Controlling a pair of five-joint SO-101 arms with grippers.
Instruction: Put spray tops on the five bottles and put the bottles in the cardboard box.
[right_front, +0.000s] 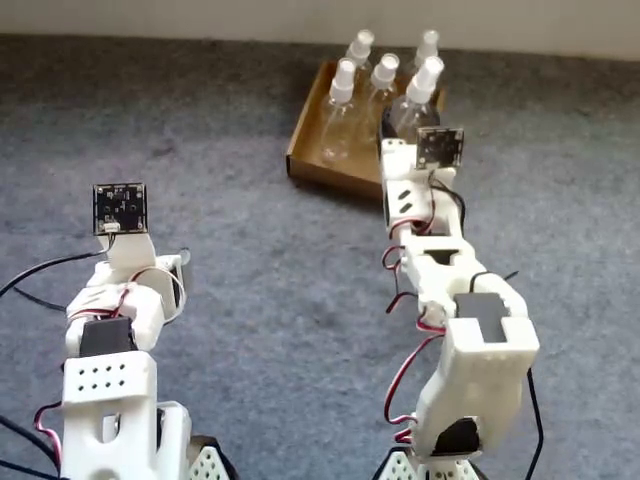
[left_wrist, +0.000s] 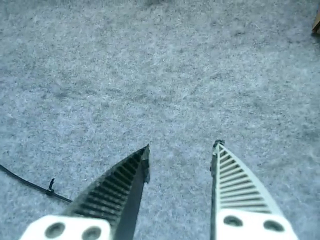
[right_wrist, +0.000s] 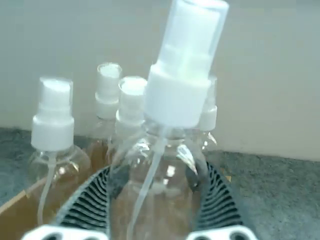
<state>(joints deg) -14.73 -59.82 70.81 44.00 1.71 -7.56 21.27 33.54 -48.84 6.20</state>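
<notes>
we pinch a capped bottle (right_wrist: 182, 95) in our right gripper (right_wrist: 156, 176), four more bottles (right_wrist: 52, 127) just beyond it; our left gripper (left_wrist: 181, 146) gapes wide, empty.

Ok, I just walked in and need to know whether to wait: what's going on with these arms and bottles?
The right arm's claw is shut on a clear bottle with its spray top on, holding it at the cardboard box. Four other capped bottles stand in the box. The left arm's claw is open and empty over the grey carpet, away from the box. All five tops look fitted, and this seems to be the last bottle to place.
</notes>
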